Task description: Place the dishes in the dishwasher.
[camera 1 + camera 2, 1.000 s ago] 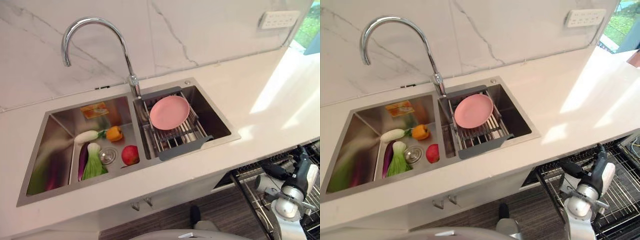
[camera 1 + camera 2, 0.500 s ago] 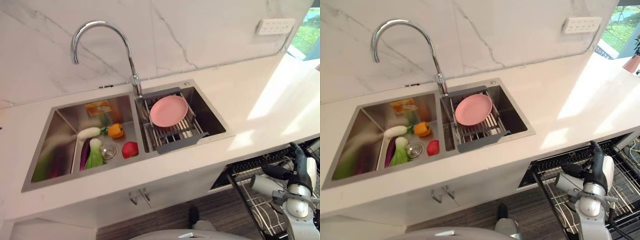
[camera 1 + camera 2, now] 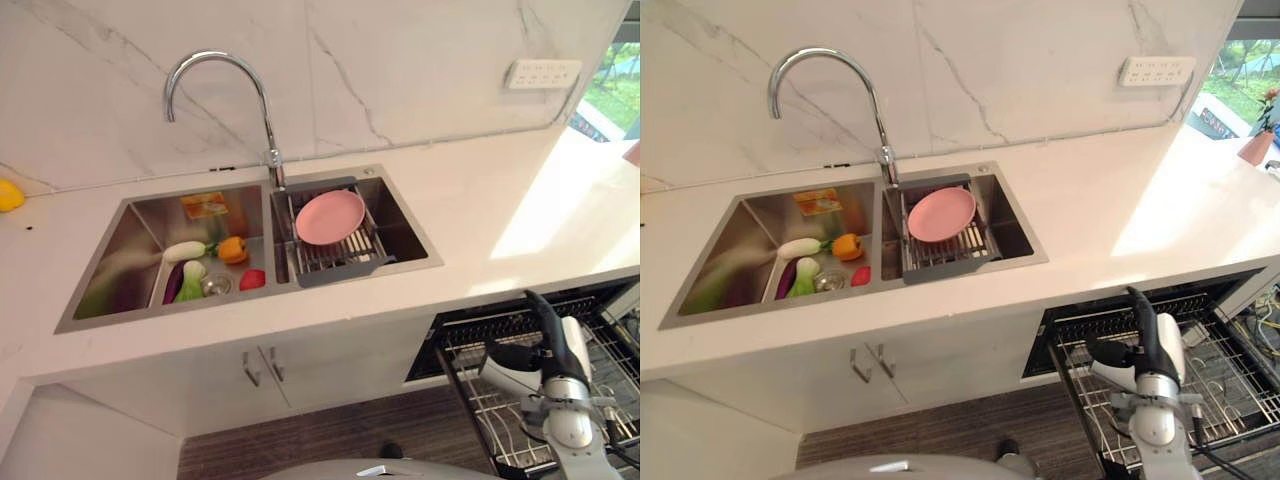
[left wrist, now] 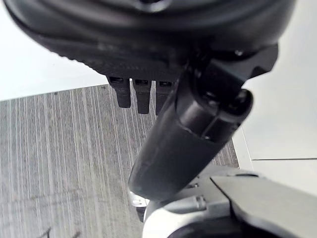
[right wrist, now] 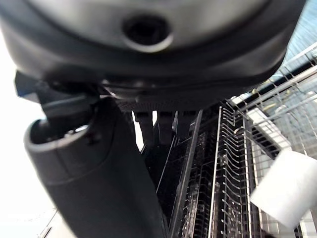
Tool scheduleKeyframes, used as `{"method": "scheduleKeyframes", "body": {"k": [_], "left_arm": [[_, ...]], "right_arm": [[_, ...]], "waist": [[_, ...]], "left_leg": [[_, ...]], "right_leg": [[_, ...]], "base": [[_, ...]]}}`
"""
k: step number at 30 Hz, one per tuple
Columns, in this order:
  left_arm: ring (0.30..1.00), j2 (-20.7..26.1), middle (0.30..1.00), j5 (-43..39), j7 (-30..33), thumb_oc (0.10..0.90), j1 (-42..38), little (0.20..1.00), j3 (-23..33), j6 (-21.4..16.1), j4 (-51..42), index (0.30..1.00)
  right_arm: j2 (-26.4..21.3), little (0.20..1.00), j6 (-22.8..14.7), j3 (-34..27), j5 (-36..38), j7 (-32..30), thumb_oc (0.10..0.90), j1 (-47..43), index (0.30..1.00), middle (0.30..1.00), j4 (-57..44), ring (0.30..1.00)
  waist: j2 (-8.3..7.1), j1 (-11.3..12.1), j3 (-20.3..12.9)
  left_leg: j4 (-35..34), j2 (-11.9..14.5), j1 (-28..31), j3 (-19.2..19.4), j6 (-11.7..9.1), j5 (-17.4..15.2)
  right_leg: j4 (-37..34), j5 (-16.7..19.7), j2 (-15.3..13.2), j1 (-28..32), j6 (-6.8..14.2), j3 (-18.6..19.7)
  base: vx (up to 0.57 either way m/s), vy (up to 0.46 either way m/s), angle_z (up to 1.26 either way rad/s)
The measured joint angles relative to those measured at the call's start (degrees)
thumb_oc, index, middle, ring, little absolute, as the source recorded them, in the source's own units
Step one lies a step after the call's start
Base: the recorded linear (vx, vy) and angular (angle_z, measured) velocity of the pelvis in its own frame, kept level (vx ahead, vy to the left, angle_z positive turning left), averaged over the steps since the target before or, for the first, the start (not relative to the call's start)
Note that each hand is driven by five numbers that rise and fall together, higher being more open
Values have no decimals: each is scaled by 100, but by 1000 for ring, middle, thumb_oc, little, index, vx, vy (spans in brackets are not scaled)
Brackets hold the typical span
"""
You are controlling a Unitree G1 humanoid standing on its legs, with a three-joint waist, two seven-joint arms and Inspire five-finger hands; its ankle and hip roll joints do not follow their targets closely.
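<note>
Left eye view: a pink plate [image 3: 330, 216] lies flat on a slatted drain rack [image 3: 335, 252] bridging the right basin of the sink [image 3: 120, 262], near the desk's back edge below the faucet [image 3: 262, 110]; probably left there to drain, and it is the one dish I can see waiting to be moved. The left basin holds vegetables [image 3: 205, 272], which are no part of the job. A yellow object [image 3: 8, 194] sits at the desk's far left edge by the wall. Below the desk's front edge toward its right end, the dishwasher rack [image 3: 500, 400] is pulled out, ready for loading. The right hand [image 3: 550, 335] is raised over that rack, fingers straight and relaxed, holding nothing, well apart from the plate. Right eye view: same layout; the wall socket [image 3: 1155, 71] sits above the desk's right end, and a white cup lies in the rack. Left wrist view: the left hand [image 4: 148, 59] hangs over striped floor [image 4: 54, 158], low beside a white cabinet face; fingers hang straight, thumb out, nothing held. Right wrist view: fingers [image 5: 161, 126] straight over the wire rack, empty. Judgement: loading already begun; the next step would be a reach up to the plate.
</note>
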Motion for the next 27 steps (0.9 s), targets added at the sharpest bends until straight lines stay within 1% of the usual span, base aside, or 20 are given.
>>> {"method": "scheduleKeyframes", "body": {"k": [1, 2, 3, 4, 5, 6, 7, 8, 9, 10, 12, 16, 18, 20, 21, 22, 24, 25, 26, 27], "left_arm": [[900, -53, 900, -5, 4, 800, -38, 900, -78, 59, -5, 900], [900, -53, 900, -3, 4, 800, -50, 900, -91, 106, -8, 900], [900, -44, 900, -10, 2, 800, -29, 900, -80, 114, -9, 900], [900, -46, 900, -53, 14, 800, -56, 900, -89, 112, -59, 900], [900, 0, 900, -110, 76, 800, -105, 900, -210, 106, -206, 900], [900, 44, 900, -109, 96, 800, -95, 900, -262, 77, -247, 900], [900, 126, 900, -259, 98, 800, -124, 900, -269, 30, -302, 900], [900, 184, 900, -332, 94, 800, -88, 900, -230, 30, -347, 900], [900, 181, 900, -385, 92, 800, -80, 900, -205, 32, -399, 900], [900, 138, 900, -390, 86, 800, -38, 900, -211, 34, -482, 900], [900, 77, 900, -420, 78, 800, -4, 900, -211, 18, -565, 900], [900, 67, 900, -433, 67, 800, 51, 900, -202, -28, -623, 900], [900, 72, 900, -442, 16, 800, 83, 900, -188, -86, -610, 900], [900, 89, 900, -353, -42, 800, 90, 900, -177, -137, -522, 900], [900, 138, 900, -225, -62, 800, 68, 900, -155, -177, -471, 900], [900, 137, 900, -201, -74, 800, 67, 900, -112, -198, -459, 900], [900, 129, 900, -53, -130, 800, 23, 900, 28, -220, -434, 900], [900, 178, 900, 17, -154, 800, 83, 900, 59, -231, -430, 900], [900, 188, 900, 35, -166, 800, 90, 900, 77, -257, -369, 900], [900, 189, 900, 82, -185, 800, 83, 900, 139, -291, -355, 900]], "right_arm": [[83, 900, -15, 140, 297, -24, 800, 2, 900, 900, 73, 900], [213, 900, -49, 136, 483, -28, 800, 60, 900, 900, 134, 900], [295, 900, -51, 139, 617, -47, 800, 14, 900, 900, 253, 900], [326, 900, -29, 127, 738, -96, 800, 27, 900, 900, 412, 900], [405, 900, 3, 37, 926, -182, 800, 10, 900, 900, 948, 900], [438, 900, 102, -16, 976, -230, 800, 4, 900, 900, 1118, 900], [489, 900, 193, -134, 1086, -283, 800, 14, 900, 900, 1267, 900], [499, 900, 207, -153, 1121, -360, 800, 16, 900, 900, 1303, 900], [472, 900, 189, -204, 1121, -405, 800, -12, 900, 900, 1300, 900], [465, 900, 144, -324, 1119, -459, 800, -106, 900, 900, 1274, 900], [454, 900, 146, -567, 1118, -633, 800, -172, 900, 900, 1274, 900], [443, 900, 147, -813, 1110, -772, 800, -280, 900, 900, 1247, 900], [409, 900, 149, -819, 1081, -830, 800, -309, 900, 900, 902, 900], [397, 900, 139, -802, 888, -764, 800, -320, 900, 900, 492, 900], [355, 900, 27, -790, 730, -688, 800, -373, 900, 900, 273, 900], [319, 900, 26, -777, 641, -660, 800, -374, 900, 900, 152, 900], [111, 900, -57, -702, 415, -531, 800, -450, 900, 900, -209, 900], [-24, 900, -217, -573, 298, -432, 800, -648, 900, 900, -303, 900], [-120, 900, -218, -477, 200, -379, 800, -786, 900, 900, -364, 900], [-257, 900, -225, -371, 147, -327, 800, -924, 900, 900, -433, 900]], "waist": [[-7, -38, 14], [-77, -77, 15], [-89, -77, 36], [4, -135, 74], [9, -173, 105], [-15, -165, 110], [-140, -173, 129], [-237, -164, 135], [-249, -184, 185], [-199, -232, 217], [-99, -255, 166], [-72, -251, 152], [-80, -217, 148], [-107, -212, 134], [-128, -175, 117], [-134, -164, 104], [-178, -129, 86], [-253, -20, 61], [-268, 36, 42], [-277, 74, 44]], "left_leg": [[128, -165, -32, 147, 68, -63], [27, -264, 7, 243, 115, -57], [-173, -307, 60, 316, 196, -50], [-290, -308, 88, 404, 276, -1], [-472, -250, 75, 491, 303, 20], [-473, -245, 43, 578, 306, 22], [-472, -329, 63, 682, 325, 38], [-472, -420, 65, 742, 366, 126], [-473, -457, 99, 737, 376, 197], [-474, -431, 89, 725, 375, 196], [-473, -391, 133, 712, 362, 202], [-473, -381, 139, 678, 345, 210], [-474, -413, 133, 636, 329, 223], [-474, -459, 136, 548, 330, 223], [-474, -479, 150, 465, 333, 222], [-474, -485, 149, 424, 333, 220], [-473, -498, 183, 280, 328, 209], [-473, -503, 194, 204, 338, 221], [-473, -490, 190, 171, 281, 170], [-473, -486, 194, 122, 278, 163]], "right_leg": [[-63, 48, -108, -146, 128, 260], [-106, 70, -168, -197, 166, 426], [-148, 67, -222, -220, 312, 509], [-84, 103, -184, -272, 425, 512], [434, 87, -159, -440, 455, 581], [616, 83, -193, -471, 454, 638], [663, 16, -301, -489, 486, 737], [484, -78, -401, -372, 562, 813], [221, 116, -414, -246, 487, 803], [43, 133, -368, -142, 512, 774], [-116, 142, -291, -11, 526, 774], [-186, 144, -279, 58, 522, 753], [-227, 153, -311, 114, 522, 732], [-345, 278, -360, 233, 506, 664], [-350, 290, -385, 301, 491, 585], [-350, 292, -393, 323, 488, 548], [-356, 300, -394, 421, 477, 464], [-355, 414, -395, 500, 335, 417], [-357, 407, -384, 518, 320, 392], [-357, 401, -380, 550, 312, 341]], "base": [[-30, 67, -58], [-64, 104, -79], [-39, 58, -55], [-42, 73, -42], [-13, 54, -23], [-19, 53, -29], [-28, 50, -39], [-30, 47, -55], [-18, 38, -40], [-7, 25, -28], [-8, 19, -2], [-11, 6, 10], [-5, -9, 12], [-1, -20, 25], [17, -37, 32], [1, -32, 36], [1, -37, 40], [23, -61, 35], [12, -48, 28], [-13, -45, 20]]}}
